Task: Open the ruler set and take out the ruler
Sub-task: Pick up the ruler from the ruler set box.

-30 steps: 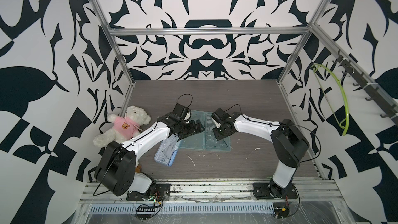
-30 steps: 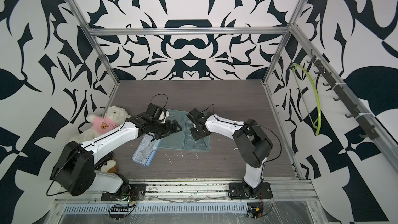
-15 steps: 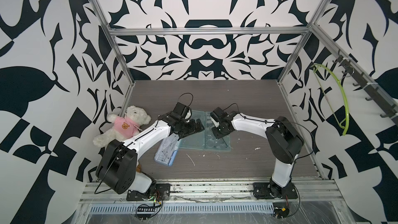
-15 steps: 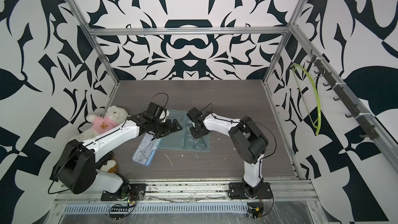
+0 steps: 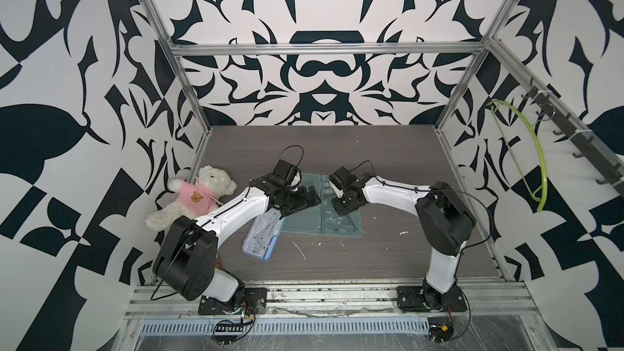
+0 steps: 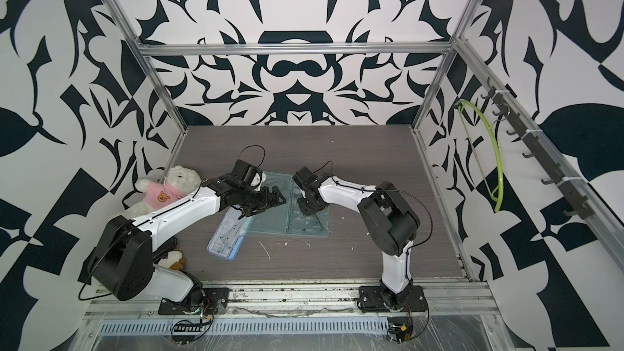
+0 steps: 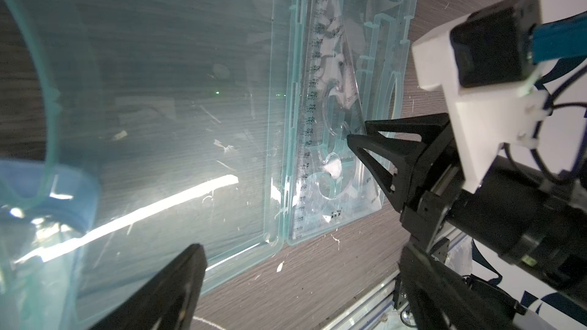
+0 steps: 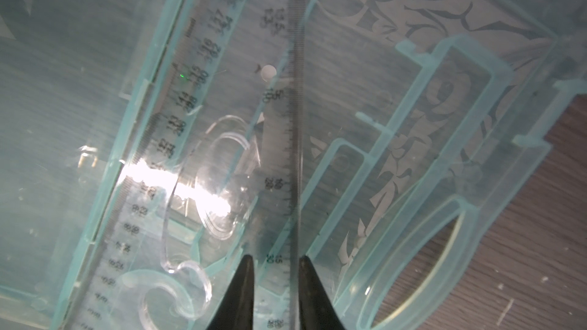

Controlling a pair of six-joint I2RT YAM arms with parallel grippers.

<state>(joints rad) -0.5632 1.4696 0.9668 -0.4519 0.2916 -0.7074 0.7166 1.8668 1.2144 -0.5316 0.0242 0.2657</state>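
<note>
The teal ruler set case lies opened flat at the centre of both top views, with the bare lid half toward frame left and the tray half toward frame right. In the tray the straight ruler runs along the hinge side, with a clear set square just beside it. The right gripper is down in the tray, jaws narrowed astride the set square's graduated edge, though whether they pinch it cannot be told; the left gripper is over the lid half, jaws spread wide and empty.
</note>
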